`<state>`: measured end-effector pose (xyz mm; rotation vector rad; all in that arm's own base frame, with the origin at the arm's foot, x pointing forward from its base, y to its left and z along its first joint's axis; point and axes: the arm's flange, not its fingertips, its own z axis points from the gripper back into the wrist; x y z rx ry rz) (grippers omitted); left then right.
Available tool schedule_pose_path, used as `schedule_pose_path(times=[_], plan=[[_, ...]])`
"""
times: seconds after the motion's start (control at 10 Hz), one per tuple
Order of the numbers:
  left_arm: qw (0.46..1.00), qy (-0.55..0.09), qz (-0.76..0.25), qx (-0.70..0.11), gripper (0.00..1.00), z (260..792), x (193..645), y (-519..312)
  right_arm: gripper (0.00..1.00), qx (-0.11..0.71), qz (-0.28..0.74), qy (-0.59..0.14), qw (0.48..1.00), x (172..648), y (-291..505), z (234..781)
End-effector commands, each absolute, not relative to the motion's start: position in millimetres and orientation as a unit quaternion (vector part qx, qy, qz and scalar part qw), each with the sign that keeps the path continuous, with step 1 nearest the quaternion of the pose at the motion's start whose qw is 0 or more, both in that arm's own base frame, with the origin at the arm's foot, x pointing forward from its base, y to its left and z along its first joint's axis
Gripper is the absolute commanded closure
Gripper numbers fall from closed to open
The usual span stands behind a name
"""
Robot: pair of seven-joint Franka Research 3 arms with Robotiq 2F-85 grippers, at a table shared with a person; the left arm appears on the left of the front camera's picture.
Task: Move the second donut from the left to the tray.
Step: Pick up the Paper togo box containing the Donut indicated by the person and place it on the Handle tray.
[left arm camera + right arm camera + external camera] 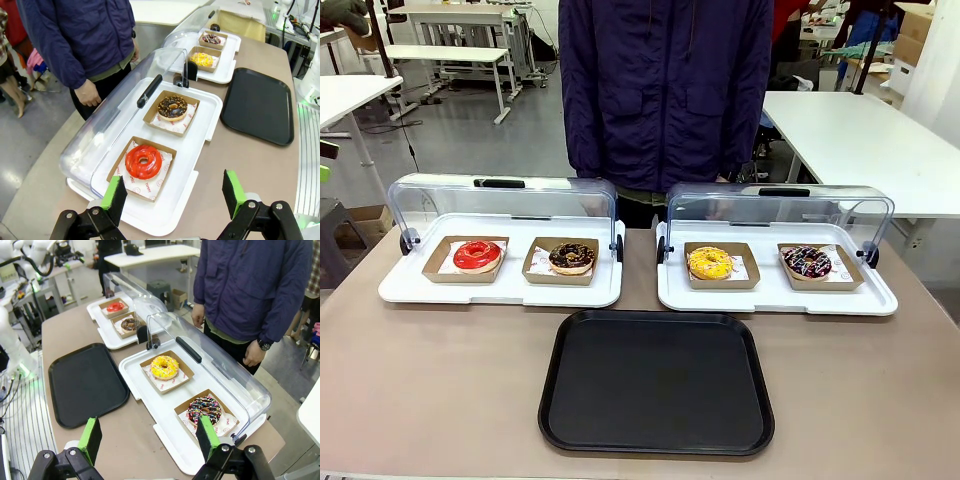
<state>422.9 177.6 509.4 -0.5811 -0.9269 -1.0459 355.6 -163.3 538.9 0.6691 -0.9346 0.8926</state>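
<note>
Left wrist view first: how does your tool stand?

My left gripper [175, 192] hangs above the table [440, 380] at the end by the red donut [143, 161], green pads spread wide with nothing between them. My right gripper [149, 435] hangs by the sprinkled donut [204, 410], spread just as wide.

Count what lies beyond them.

Four donuts, four cardboard trays [561, 277], two white display trays, two clear lids [505, 200], one black tray [657, 385], one person [665, 90] at the far side.

What sits in what?

Each donut lies in its own cardboard tray on white paper. The left display tray [500, 292] holds the red donut and, to its right, the second donut from the left [571, 256], dark glaze with tan crumbs. The right display tray [777, 300] holds the yellow donut [709, 263] and the sprinkled donut. Both lids are swung up behind them.

And the black tray?

Its whole dark floor shows; it lies on the table just in front of the two display trays, level with the gap between them
</note>
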Motion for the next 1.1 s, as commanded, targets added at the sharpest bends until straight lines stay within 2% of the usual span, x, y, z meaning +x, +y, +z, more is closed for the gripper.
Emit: schedule_pose_path(times=[0.0,1.0], plan=[[0.723,-0.422,-0.478,-0.266,0.00,511.3,422.5,176.8,0.00,0.306,0.412,-0.440,0.737,358.4,-162.1,538.8],[0.723,-0.422,-0.478,-0.266,0.00,511.3,422.5,176.8,0.00,0.306,0.412,-0.440,0.737,358.4,-162.1,538.8]])
